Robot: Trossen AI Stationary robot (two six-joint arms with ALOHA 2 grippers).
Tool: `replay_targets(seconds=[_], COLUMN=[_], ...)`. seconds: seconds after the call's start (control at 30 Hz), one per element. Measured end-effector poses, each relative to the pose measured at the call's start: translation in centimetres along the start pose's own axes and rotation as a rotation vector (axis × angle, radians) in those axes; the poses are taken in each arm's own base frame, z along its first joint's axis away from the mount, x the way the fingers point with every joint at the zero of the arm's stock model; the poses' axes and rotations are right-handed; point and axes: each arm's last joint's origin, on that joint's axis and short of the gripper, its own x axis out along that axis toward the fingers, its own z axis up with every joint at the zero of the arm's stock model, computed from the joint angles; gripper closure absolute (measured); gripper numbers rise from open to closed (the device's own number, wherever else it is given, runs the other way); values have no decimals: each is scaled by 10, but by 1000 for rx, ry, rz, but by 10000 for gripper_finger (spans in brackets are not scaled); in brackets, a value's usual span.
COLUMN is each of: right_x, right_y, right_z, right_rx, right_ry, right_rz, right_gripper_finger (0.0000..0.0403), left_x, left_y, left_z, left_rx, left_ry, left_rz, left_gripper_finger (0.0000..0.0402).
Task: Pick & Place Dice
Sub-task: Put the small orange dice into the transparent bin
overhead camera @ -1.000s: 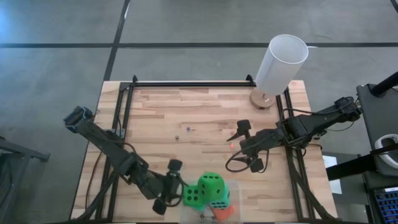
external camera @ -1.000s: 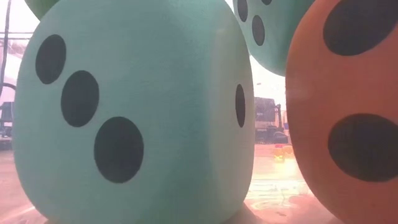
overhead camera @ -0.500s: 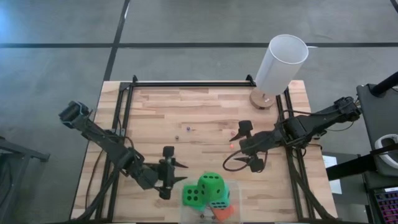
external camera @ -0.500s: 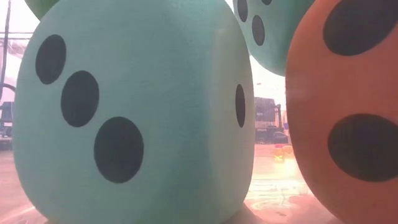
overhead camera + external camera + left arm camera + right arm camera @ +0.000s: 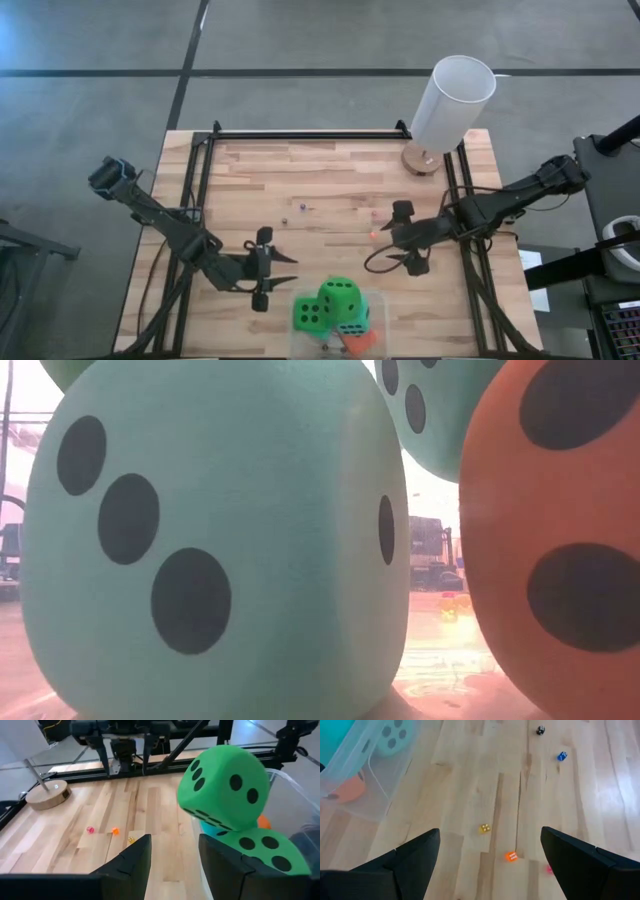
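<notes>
Five big foam dice sit piled in a clear bin [image 5: 376,303] at the table's near edge. Two green dice [image 5: 340,294] [image 5: 310,316] lie on top, over a teal die [image 5: 352,326] and an orange-red die [image 5: 362,342]. The low view shows a teal die [image 5: 220,540] resting on the bin's floor, the orange-red die [image 5: 560,540] beside it and a second teal die [image 5: 440,410] above. My left gripper [image 5: 285,270] is open, just left of the bin, pointing toward the right edge. My right gripper [image 5: 393,238] is open over bare wood, right of centre.
Tiny dice lie scattered mid-table: yellow [image 5: 484,828], orange [image 5: 510,855], pink [image 5: 549,868], blue [image 5: 562,756], black [image 5: 540,730]. A white lamp [image 5: 452,100] on a round wooden base [image 5: 47,795] stands at the far right corner. Black rails run along both sides and the far edge.
My left gripper has drawn back from the lower green die, moving toward the far edge, and has turned from slanting nearward to pointing toward the right edge. My right gripper has shifted slightly toward the right edge. The dice have stayed put.
</notes>
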Motion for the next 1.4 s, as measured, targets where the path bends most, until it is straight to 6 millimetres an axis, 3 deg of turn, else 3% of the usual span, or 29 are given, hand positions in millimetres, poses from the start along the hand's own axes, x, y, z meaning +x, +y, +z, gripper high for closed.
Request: replay_targets(seconds=[0.4, 0.63, 1.07, 1.4], right_x=[13, 30, 57, 85], right_y=[-9, -26, -46, -45], right_z=[-52, -75, -102, -107], right_rx=[181, 263, 390, 452], right_ry=[-179, -147, -157, -130], right_rz=[7, -115, -208, -253], right_gripper_finger=[60, 68, 133, 143], left_x=[0, 0, 1, 1], left_y=[0, 0, 1, 1], left_z=[0, 0, 0, 0], left_rx=[-6, -6, 1, 1], left_ry=[1, 1, 1, 2], left_rz=[0, 0, 3, 3], left_gripper_finger=[238, 231, 230, 234])
